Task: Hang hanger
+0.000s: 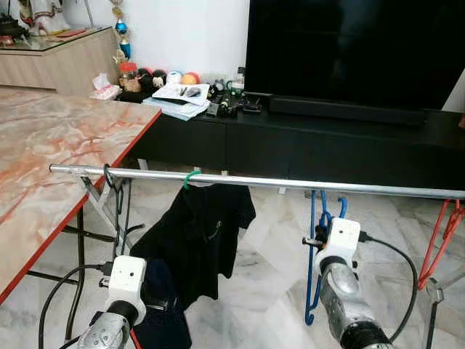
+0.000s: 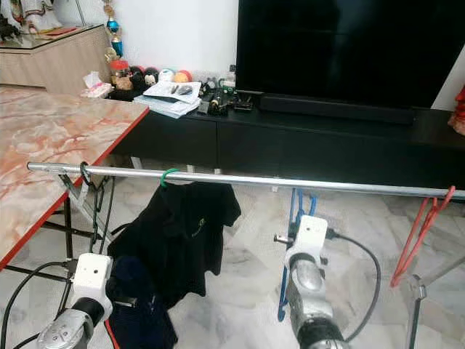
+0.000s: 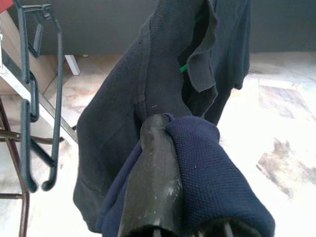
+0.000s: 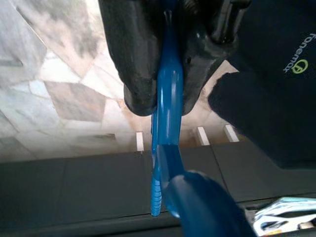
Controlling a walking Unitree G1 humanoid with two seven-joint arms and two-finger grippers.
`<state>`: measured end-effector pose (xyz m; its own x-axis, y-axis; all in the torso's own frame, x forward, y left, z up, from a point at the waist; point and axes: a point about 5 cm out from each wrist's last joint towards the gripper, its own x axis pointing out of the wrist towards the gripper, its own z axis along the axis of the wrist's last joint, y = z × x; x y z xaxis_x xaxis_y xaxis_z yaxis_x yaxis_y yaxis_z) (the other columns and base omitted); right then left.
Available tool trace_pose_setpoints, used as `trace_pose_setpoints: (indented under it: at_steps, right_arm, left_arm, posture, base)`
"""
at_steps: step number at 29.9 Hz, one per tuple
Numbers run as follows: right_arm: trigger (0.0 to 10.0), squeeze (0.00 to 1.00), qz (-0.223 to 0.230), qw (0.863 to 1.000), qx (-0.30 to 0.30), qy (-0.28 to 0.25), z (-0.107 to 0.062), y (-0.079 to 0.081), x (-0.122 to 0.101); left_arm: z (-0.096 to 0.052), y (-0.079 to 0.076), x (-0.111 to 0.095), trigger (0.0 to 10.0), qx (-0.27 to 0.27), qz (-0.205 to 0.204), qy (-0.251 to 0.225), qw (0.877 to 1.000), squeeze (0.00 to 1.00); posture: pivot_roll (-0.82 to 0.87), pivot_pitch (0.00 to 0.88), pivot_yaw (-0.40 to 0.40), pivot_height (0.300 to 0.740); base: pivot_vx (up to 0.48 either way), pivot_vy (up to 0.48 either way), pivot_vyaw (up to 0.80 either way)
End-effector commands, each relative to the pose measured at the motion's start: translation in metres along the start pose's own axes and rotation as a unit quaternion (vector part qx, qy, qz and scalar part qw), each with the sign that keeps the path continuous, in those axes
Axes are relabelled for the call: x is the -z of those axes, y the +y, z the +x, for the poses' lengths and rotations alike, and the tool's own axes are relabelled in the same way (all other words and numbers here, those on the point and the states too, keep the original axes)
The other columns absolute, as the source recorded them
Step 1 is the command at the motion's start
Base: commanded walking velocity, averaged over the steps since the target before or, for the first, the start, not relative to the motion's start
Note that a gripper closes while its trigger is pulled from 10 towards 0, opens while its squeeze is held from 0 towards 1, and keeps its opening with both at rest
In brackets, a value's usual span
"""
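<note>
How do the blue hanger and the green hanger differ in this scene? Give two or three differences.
The blue hanger is bare; the green hanger carries a black shirt. The blue hanger is clamped in the right gripper and sits just below the rail; the green hanger is hooked over it, untouched. Both are plastic.

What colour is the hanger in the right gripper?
Blue; the hanger shows best in the right wrist view, clamped in the right gripper.

Both arms are ribbed silver cylinders, each capped at the wrist by a small white box with a dark dot on its face. A black cable loops out from each box. The left tool (image 3: 153, 187) and right tool (image 4: 165, 74) have thick, scuffed black fingers.
</note>
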<state>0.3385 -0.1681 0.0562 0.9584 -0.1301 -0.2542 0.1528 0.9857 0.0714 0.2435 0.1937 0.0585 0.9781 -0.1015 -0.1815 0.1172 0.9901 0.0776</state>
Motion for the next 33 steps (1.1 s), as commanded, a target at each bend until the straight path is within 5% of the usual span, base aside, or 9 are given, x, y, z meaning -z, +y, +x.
trace_pose_setpoints:
  at_steps: [1,14,25,33]
  right_arm:
    - [10.0,0.0,-0.003,1.0,-0.008,-0.005,0.0,0.004,-0.001]
    - [10.0,0.0,-0.014,1.0,-0.013,0.022,-0.046,-0.018,0.064]
    - [10.0,0.0,-0.009,1.0,-0.01,0.017,-0.044,-0.017,0.059]
    - [10.0,0.0,-0.016,0.999,-0.022,0.033,-0.055,-0.011,0.075]
  left_arm:
    - [-0.001,0.0,-0.008,10.0,0.003,0.012,-0.016,1.0,0.0]
    - [-0.006,0.004,0.0,10.0,-0.01,0.009,-0.009,1.0,0.0]
    - [-0.004,0.0,-0.003,10.0,-0.008,0.005,-0.017,1.0,0.0]
    - [-0.003,-0.002,-0.003,10.0,-0.002,0.006,-0.02,1.0,0.0]
  posture:
    - [0.18,0.0,0.001,0.74]
    - [0.16,0.003,-0.003,0.74]
    - [0.17,0.0,-0.009,0.74]
    - [0.16,0.0,-0.007,0.74]
  base:
    - [0.0,0.0,0.0]
    - [0.0,0.0,0.0]
    - [0.19,0.0,0.0]
    - [0.283,0.0,0.0]
